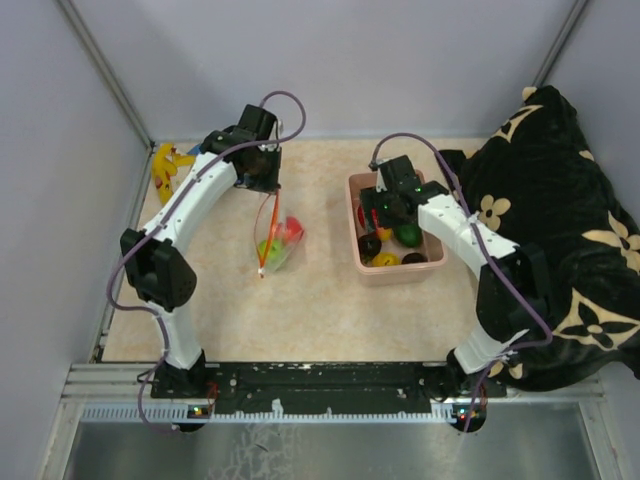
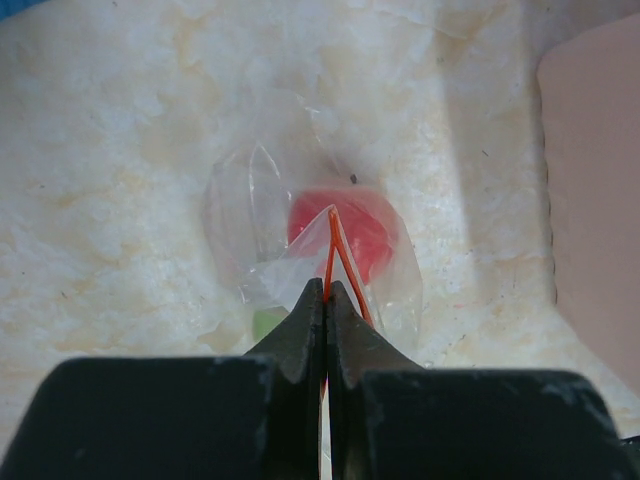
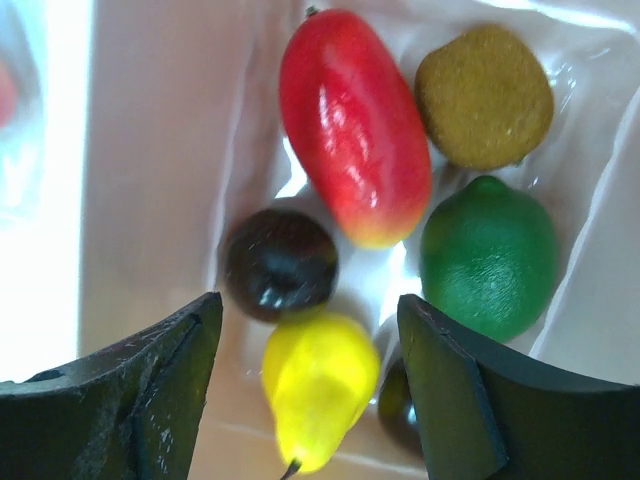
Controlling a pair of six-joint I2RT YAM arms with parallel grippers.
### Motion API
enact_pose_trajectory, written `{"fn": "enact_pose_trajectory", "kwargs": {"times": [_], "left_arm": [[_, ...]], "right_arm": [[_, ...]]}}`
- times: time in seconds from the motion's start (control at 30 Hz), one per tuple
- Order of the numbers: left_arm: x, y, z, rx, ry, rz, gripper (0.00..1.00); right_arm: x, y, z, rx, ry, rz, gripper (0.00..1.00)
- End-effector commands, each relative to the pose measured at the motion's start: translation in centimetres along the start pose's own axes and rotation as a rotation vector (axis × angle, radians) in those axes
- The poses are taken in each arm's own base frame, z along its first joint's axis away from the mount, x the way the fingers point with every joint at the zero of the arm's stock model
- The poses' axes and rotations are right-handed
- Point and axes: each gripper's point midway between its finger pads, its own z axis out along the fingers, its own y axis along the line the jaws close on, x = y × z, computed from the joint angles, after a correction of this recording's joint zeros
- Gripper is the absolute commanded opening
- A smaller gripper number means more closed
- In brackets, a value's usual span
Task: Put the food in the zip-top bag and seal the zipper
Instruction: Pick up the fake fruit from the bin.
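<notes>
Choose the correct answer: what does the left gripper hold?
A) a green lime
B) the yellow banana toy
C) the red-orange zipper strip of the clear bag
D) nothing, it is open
C: in the left wrist view the left gripper is shut on the zipper of the zip-top bag.

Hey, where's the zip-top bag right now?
In the top view the zip-top bag sits left of centre, its zipper pinched by the left end effector, with the pink tub to its right.

Clear zip-top bag [image 2: 240,200], red-orange zipper [image 2: 329,245] parted, holds red and green food [image 2: 365,225].
</notes>
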Motion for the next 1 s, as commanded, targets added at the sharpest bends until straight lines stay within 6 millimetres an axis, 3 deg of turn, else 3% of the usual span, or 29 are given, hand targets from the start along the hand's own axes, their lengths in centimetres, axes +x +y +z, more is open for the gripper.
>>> {"fn": "enact_pose_trajectory", "kwargs": {"times": [0.0, 0.17, 0.37, 0.7, 0.97], "left_arm": [[0.4, -1.9, -0.8, 0.019, 0.043, 0.03, 0.0], [0.1, -3.3, -1.9, 0.03, 0.053, 0.045, 0.0], [-0.1, -3.2, -4.2, 0.027, 0.011, 0.055, 0.0], [-1.3, -2.6, -8.6, 0.037, -0.098, 0.052, 0.0], [-0.8, -2.5, -9.5, 0.05, -0.116, 0.047, 0.0]], "right_arm": [[-5.5, -1.3, 1.6, 0.01, -0.176, -0.041, 0.71], [-6.9, -2.5, 4.4, 0.045, -0.233, -0.031, 0.72], [-7.9, -2.0, 6.7, 0.01, -0.315, -0.063, 0.77], [-5.9, -2.9, 9.6, 0.021, -0.249, -0.139, 0.78], [-3.6, -3.9, 11.5, 0.032, -0.18, -0.142, 0.74]]}}
